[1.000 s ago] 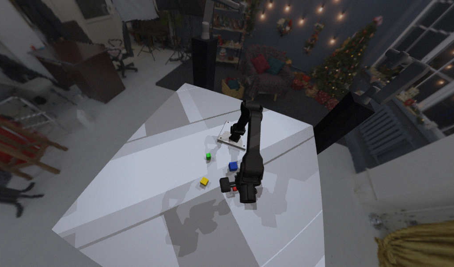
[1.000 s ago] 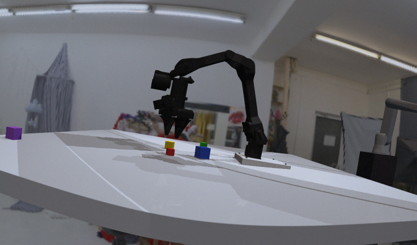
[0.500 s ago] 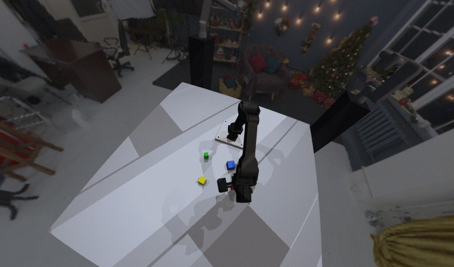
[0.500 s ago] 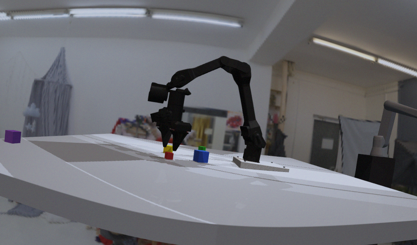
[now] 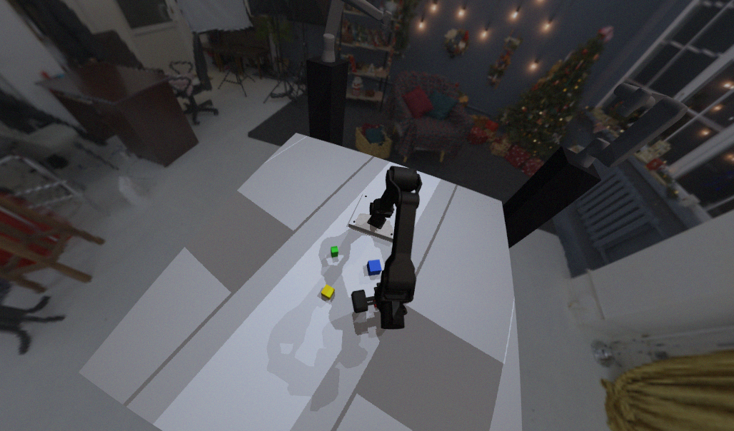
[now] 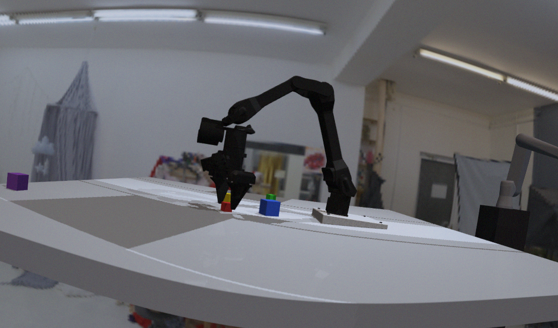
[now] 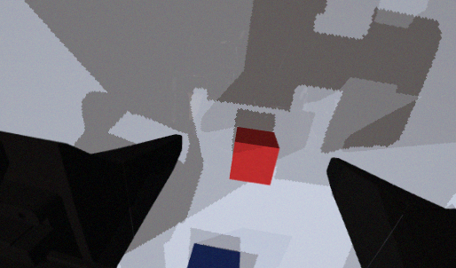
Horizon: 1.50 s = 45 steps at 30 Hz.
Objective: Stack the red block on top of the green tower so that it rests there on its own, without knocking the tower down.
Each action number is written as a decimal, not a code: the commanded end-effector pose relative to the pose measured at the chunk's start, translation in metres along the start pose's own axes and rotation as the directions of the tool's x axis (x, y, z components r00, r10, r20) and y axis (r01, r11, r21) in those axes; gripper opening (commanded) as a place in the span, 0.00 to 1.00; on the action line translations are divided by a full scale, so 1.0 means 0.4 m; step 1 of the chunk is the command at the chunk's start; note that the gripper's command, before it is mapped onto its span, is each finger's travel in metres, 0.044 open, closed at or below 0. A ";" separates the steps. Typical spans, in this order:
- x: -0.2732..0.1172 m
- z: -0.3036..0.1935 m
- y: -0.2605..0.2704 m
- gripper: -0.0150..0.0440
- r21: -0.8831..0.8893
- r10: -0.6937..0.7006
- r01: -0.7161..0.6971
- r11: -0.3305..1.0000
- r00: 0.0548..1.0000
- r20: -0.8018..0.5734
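The red block point(image 7: 254, 160) sits on the bench point(image 7: 43, 80) under the wide-open, empty hand point(image 7: 254, 153), between its two fingers. It looks small, rigid and light, so gripping two opposite flat faces near the middle should hold it.

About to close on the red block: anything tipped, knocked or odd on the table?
Nothing stands out. The small red cube sits flat between the open gripper fingers; the blue cube, yellow cube and green cube stand apart, undisturbed.
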<state>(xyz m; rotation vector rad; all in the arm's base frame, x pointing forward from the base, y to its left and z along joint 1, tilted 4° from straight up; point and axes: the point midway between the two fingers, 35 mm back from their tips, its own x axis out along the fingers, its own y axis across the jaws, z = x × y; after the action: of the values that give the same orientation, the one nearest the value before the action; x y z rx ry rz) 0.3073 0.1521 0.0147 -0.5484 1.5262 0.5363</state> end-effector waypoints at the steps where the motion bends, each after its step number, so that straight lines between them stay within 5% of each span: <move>1: 0.014 -0.003 0.002 1.00 0.006 0.004 -0.004 1.000 1.000 -0.005; 15: 0.012 -0.003 0.003 1.00 0.000 0.002 -0.002 1.000 1.000 -0.005; 29: 0.012 -0.003 0.003 0.38 0.000 0.002 -0.002 1.000 1.000 -0.005; 37: 0.004 -0.003 0.003 0.25 0.001 0.002 -0.002 1.000 1.000 -0.005; 45: -0.096 -0.002 0.002 0.25 0.006 0.004 -0.004 1.000 1.000 -0.005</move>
<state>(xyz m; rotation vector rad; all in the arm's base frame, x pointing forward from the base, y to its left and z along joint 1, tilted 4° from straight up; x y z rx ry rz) 0.3061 0.1521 0.0361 -0.5506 1.5360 0.5377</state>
